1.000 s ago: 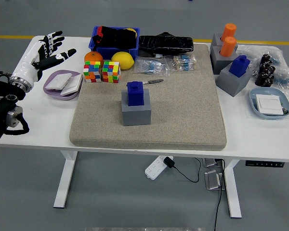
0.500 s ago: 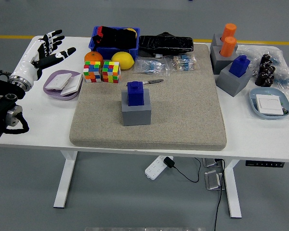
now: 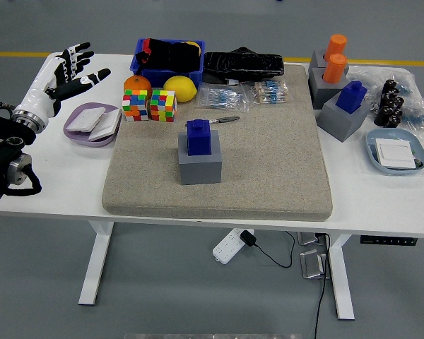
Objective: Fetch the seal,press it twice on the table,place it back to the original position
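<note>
The left hand (image 3: 69, 73) hangs over the surface's (image 3: 381, 194) far left corner, fingers spread wide, holding and touching nothing. The blue seal (image 3: 198, 136) sits upright in its grey block (image 3: 199, 167) on the beige mat (image 3: 268, 169), well apart from the hand.
</note>
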`<action>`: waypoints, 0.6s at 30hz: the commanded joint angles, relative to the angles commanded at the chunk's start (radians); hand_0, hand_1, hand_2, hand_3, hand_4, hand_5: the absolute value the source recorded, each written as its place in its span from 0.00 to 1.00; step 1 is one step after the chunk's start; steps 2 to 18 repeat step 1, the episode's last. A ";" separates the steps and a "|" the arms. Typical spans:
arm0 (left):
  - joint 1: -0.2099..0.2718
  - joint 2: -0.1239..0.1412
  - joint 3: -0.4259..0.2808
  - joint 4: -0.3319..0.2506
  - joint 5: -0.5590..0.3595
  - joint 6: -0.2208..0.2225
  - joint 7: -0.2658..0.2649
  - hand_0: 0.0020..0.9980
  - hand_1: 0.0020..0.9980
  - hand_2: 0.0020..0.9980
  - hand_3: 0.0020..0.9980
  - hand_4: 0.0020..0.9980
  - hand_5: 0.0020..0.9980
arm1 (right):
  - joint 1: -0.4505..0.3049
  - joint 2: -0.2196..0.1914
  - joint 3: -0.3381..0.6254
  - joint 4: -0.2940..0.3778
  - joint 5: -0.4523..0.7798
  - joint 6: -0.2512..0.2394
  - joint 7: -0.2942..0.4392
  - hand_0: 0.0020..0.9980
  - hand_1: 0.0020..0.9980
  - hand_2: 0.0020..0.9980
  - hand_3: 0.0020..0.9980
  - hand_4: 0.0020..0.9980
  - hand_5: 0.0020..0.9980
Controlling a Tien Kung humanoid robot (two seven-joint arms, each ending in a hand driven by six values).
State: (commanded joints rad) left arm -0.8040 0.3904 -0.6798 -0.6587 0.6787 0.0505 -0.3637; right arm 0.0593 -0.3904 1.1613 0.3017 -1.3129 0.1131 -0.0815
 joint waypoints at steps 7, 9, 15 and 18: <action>0.000 0.000 0.001 0.000 0.000 0.000 0.000 0.97 0.95 0.91 0.92 0.99 0.36 | 0.000 0.000 -0.001 0.000 0.000 0.000 0.000 0.78 0.66 0.67 0.67 0.81 0.57; 0.000 0.000 0.001 0.000 0.000 0.000 0.000 0.97 0.95 0.91 0.92 0.99 0.36 | 0.000 0.000 -0.001 0.000 0.000 0.000 0.000 0.78 0.66 0.67 0.67 0.81 0.57; 0.000 0.000 0.001 0.000 0.000 0.000 0.000 0.97 0.95 0.91 0.92 0.99 0.36 | 0.000 0.000 -0.001 0.000 0.000 0.000 0.000 0.78 0.66 0.67 0.67 0.81 0.57; 0.000 0.000 0.001 0.000 0.000 0.000 0.000 0.97 0.95 0.91 0.92 0.99 0.36 | 0.000 0.000 -0.001 0.000 0.000 0.000 0.000 0.78 0.66 0.67 0.67 0.81 0.57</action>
